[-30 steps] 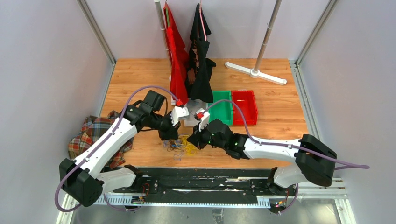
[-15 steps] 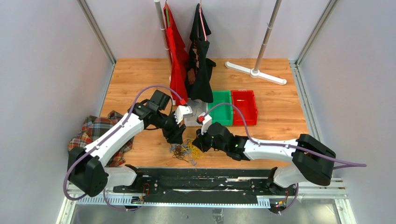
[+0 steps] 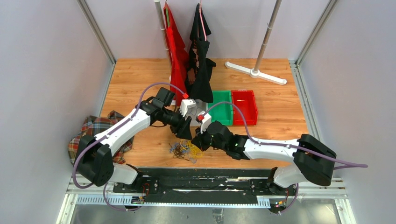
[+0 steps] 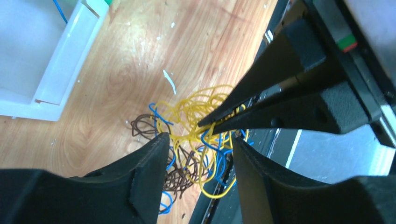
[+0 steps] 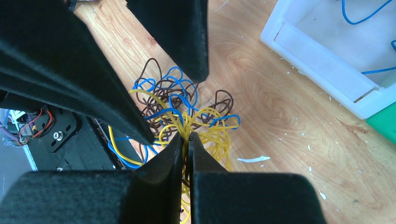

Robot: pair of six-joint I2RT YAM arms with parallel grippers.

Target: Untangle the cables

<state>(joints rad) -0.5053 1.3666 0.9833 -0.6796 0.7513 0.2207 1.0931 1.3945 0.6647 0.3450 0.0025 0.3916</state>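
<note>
Little is done: the cables (image 5: pixel 177 109) lie knotted on the worktop (image 3: pixel 271 70); the right pincer (image 5: pixel 187 137) pinches yellow strands (image 5: pixel 215 136), and the left pincer (image 4: pixel 200 140) stands open, empty.

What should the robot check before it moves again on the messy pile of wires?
1. Right pincer shut on the thin yellow wires: ok.
2. Left pincer open with nothing in it: ok.
3. Left pincer above the pile, close to the right one: ok.
4. Thin blue wires and dark brown wires free of the yellow ones: not ok, all three are looped together.
5. Which loop would slip out first if pulled: cannot tell.
6. White plastic tray sits clear of the pile: ok.
</note>
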